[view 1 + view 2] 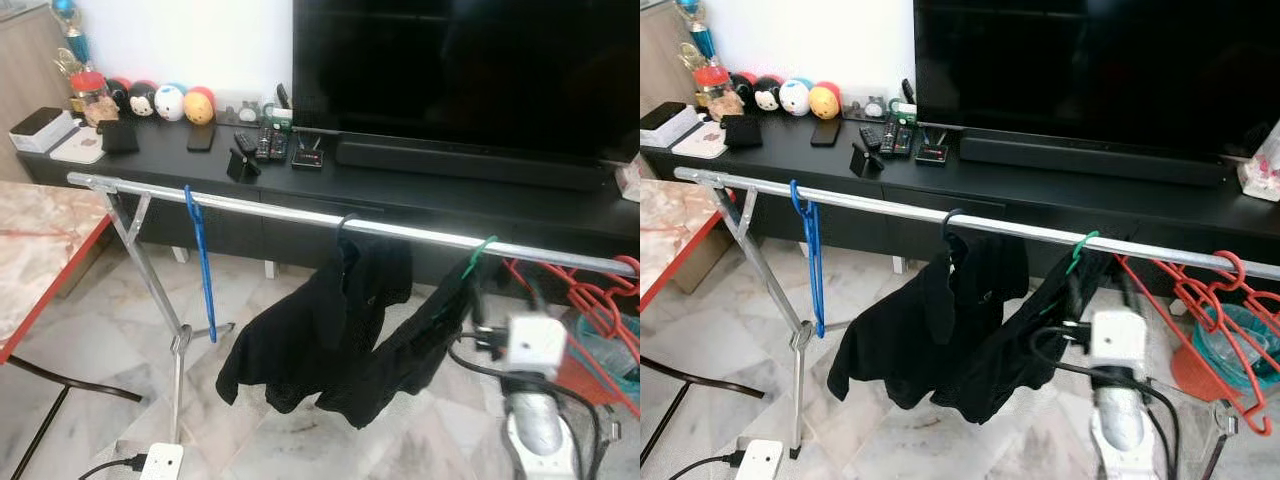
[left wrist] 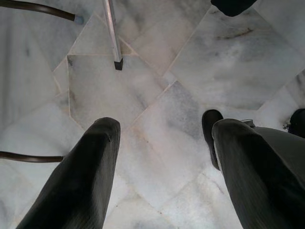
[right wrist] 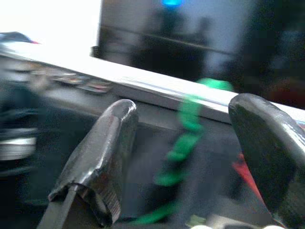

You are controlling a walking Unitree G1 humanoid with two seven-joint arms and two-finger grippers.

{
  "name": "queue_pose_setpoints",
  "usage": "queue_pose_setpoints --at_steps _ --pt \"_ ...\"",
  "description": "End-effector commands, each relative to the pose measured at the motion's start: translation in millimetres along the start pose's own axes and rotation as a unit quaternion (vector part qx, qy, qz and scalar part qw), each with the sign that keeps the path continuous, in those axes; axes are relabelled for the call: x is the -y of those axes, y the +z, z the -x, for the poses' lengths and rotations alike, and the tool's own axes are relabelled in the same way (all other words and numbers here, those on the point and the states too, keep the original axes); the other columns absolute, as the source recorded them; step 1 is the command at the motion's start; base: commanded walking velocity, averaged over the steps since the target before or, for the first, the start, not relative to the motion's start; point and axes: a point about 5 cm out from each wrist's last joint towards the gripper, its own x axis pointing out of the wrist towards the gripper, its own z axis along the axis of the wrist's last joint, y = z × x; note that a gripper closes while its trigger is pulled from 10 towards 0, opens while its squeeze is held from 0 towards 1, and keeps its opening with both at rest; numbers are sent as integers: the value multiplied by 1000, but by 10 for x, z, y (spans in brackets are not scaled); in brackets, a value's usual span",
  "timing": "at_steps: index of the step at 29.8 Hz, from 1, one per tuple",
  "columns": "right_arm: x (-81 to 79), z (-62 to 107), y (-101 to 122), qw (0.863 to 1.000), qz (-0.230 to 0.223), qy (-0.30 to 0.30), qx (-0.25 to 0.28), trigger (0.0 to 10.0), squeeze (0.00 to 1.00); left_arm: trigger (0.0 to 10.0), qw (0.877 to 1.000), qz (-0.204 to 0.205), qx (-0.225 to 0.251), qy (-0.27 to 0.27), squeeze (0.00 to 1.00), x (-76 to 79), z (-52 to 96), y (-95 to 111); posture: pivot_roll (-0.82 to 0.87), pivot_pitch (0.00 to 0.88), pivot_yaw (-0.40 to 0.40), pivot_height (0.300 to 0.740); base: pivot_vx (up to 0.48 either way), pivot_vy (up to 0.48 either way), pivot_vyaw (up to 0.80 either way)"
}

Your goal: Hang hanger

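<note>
Green hanger on the rail, right end effector open before it

Hanger (image 1: 1077,252), green, is hooking over the rail (image 1: 890,209) with a dark garment (image 1: 1040,330) hanging from it, just ahead of the right end effector (image 3: 183,143). In the right wrist view the hook is showing between the two black fingers (image 3: 107,143), which are standing wide apart and touching nothing; that picture is blurring, so whether the fingers are brushing the hanger is hard to say. From the head views the right arm (image 1: 1118,390) is reaching up below the rail, its white wrist block sitting just beside the garment.

Beyond the end effector, along the rail towards the robot's left, a second black garment (image 1: 930,320) is draping from a dark hanger, and further off a bare blue hanger (image 1: 812,255) is dangling. On the other side, red hangers (image 1: 1210,310) are bunching close by, near a teal bowl (image 1: 1240,345) on the floor.

Left end effector (image 2: 162,157) is pointing down at the marble floor (image 2: 157,95), fingers spread open and holding nothing, with a rack leg (image 2: 113,33) ahead of it.

Behind the rail a black surface (image 1: 400,190) is carrying a television (image 1: 470,70), remotes (image 1: 268,143) and round toys (image 1: 170,102).
</note>
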Motion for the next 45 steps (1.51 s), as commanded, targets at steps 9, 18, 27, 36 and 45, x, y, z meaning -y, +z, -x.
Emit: queue_pose_setpoints --at_steps 9,18,27,36,45 --pt "-312 -77 173 987 -25 154 -25 10000 0 10000 1000 -9 -19 0 0 -31 10 -56 17 0 -23 740 0 0 0" --pt "-158 -148 52 989 -2 117 -86 10000 0 10000 1000 -12 -27 0 0 -61 18 -81 14 0 -23 740 0 0 0" --pt "-87 -158 -114 985 21 78 -154 10000 0 10000 999 -20 -36 -10 0 2 31 -145 14 0 -22 740 0 0 0" --pt "1 -146 -195 981 -2 37 -190 10000 0 10000 999 -22 -39 -12 0 14 41 -179 15 0 -24 740 0 0 0" --pt "50 -181 -189 976 -50 -2 -214 10000 0 10000 999 -21 -49 -9 0 -34 74 -263 16 0 -26 740 0 0 0"
